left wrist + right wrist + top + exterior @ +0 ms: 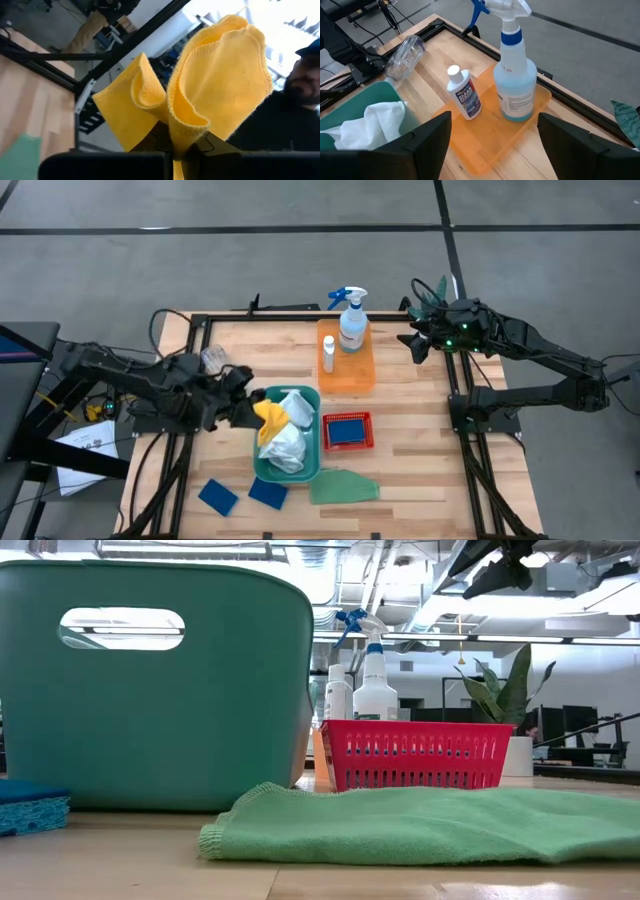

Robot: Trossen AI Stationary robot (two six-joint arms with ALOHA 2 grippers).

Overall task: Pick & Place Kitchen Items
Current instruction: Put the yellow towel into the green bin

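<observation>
My left gripper is shut on a yellow cloth at the left rim of the teal bin. A white cloth lies in the bin. A clear spray bottle with a blue trigger and a small white bottle stand on an orange tray. A blue sponge lies in the red basket. A green cloth and two blue sponges lie on the table near its front edge. My right gripper hangs open to the right of the tray. My left gripper pinches a bunched fold of the yellow cloth between its two fingers, several layers together. The fingers come about level from the table's left. The cloth fans out beyond the fingertips in two loose lobes, over the bin's left rim.
A clear plastic container lies on the table at the far left. A green plant stands at the far right corner, behind my right gripper. In the left wrist view a person shows beyond the table. Bare wood lies right of the red basket.
</observation>
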